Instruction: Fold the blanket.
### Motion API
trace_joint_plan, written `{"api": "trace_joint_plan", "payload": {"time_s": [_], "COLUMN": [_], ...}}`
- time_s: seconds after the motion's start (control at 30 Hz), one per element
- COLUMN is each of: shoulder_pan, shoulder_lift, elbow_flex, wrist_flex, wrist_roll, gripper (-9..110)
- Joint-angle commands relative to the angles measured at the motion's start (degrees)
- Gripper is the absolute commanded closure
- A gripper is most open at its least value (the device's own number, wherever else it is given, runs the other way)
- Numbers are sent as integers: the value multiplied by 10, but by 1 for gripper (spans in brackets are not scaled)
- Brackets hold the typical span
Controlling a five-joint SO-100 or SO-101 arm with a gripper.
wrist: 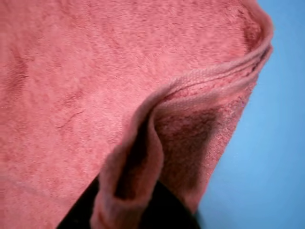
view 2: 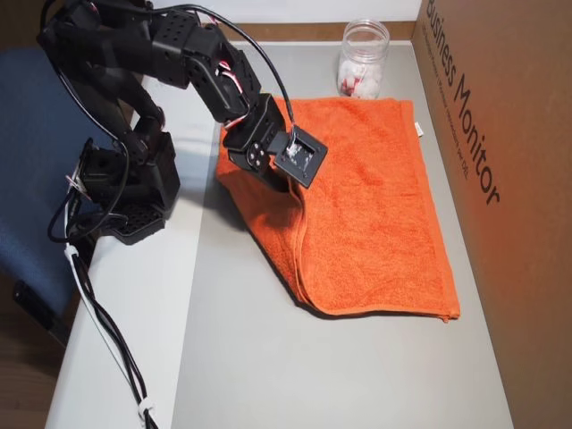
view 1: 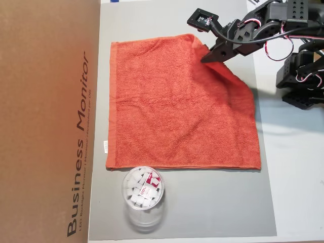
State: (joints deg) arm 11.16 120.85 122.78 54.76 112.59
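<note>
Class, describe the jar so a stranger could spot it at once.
Find the big cardboard box along the grey mat. Beside it lies the orange blanket. The jar stands just off the blanket's edge: clear plastic, holding small white pieces.

Wrist view: pinkish-red blanket (wrist: pixel 86 86) fills most of frame, its hemmed edge bunched into a raised fold over the dark end effector (wrist: pixel 157 210), blue surface (wrist: pixel 276 143) at right.
</note>
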Motion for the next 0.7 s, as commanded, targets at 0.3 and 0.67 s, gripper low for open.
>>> {"api": "trace_joint_plan", "payload": {"time_s": [0.3,0.67], "shoulder_pan": [-52,-96], "shoulder_lift": [4,0], "elbow_flex": [-68,-114], "wrist_flex": [-9,-14], "wrist_roll": [54,113], "gripper": [102,102]}}
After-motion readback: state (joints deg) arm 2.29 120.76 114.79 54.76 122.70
